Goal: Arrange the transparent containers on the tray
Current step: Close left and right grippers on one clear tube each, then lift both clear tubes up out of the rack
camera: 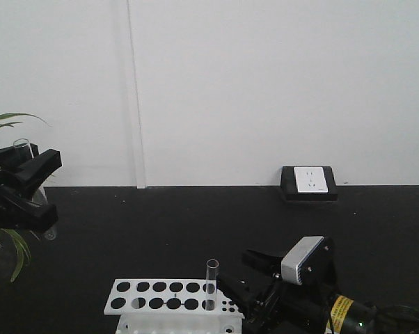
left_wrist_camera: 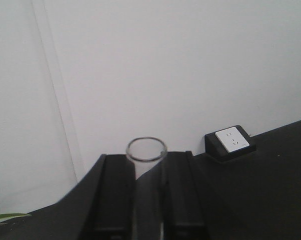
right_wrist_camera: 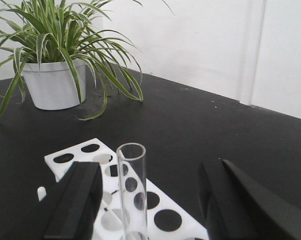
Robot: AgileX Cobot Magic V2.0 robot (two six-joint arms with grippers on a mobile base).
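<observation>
The left gripper (left_wrist_camera: 146,164) has its jaws clamped on a glass tube (left_wrist_camera: 147,200), whose rim pokes out beyond the fingertips. The right gripper (right_wrist_camera: 150,170) has its jaws wide apart. A second tube (right_wrist_camera: 131,190) stands upright between them in a white rack (right_wrist_camera: 78,152), touching neither jaw.

left tool (camera: 37,189) grips raised tube (camera: 21,147) | right tool (camera: 239,273) spread beside upright tube (camera: 211,278) in white rack (camera: 169,295)

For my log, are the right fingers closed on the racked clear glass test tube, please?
No, its fingers stand apart from the tube.
</observation>
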